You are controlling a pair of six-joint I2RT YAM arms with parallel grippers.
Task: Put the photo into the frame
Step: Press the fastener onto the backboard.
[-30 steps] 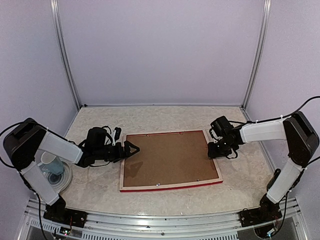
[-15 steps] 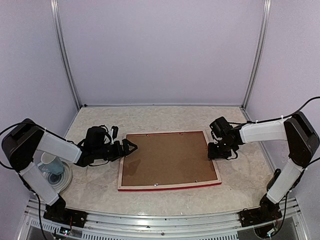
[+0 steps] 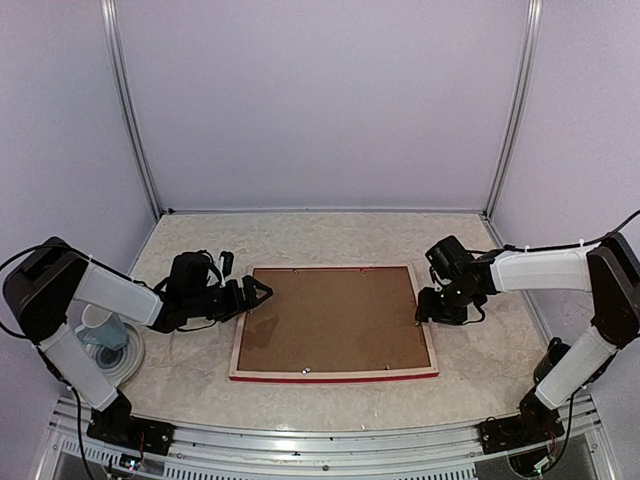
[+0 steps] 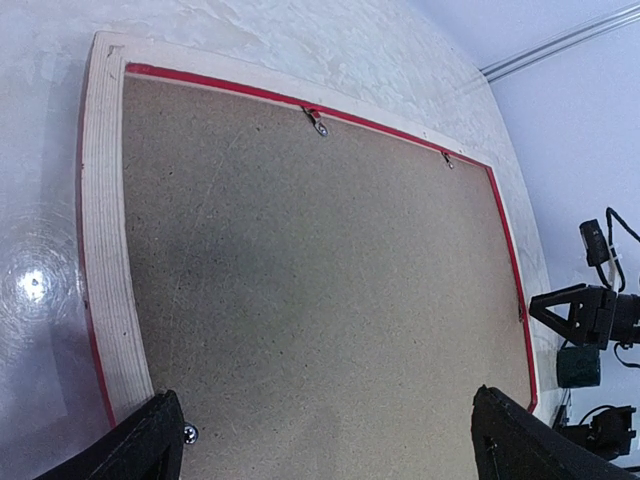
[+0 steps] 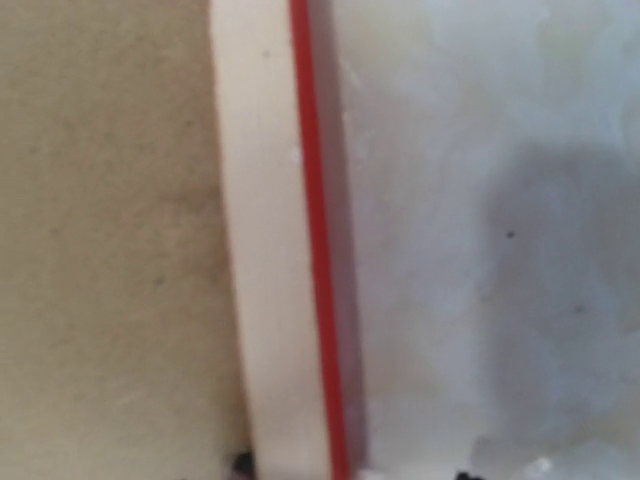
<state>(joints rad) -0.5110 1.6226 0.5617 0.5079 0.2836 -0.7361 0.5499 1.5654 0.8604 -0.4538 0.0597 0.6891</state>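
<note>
Fingers [image 4: 160, 445] of the left gripper [image 3: 262, 293] stand wide apart at the ten o'clock corner of the frame [image 3: 238, 345], which lies face down on the table [image 3: 190, 375]. The right gripper [image 3: 424, 310] is at its three o'clock edge, and I cannot tell how its fingers stand. The left wrist view and the top view show clips [image 4: 316, 122] on the backing [image 4: 320, 300].

frame [image 4: 105, 230]: pale wood, glossy red edge; backing panel [image 4: 320, 300]: matt brown fibreboard; table [image 4: 40, 280]: glossy marbled

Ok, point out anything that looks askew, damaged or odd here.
Nothing stands out. The frame lies flat and face down, not visibly askew. Its brown backing sits inside the rim with no damage that shows. The photo is not visible in any view.
</note>
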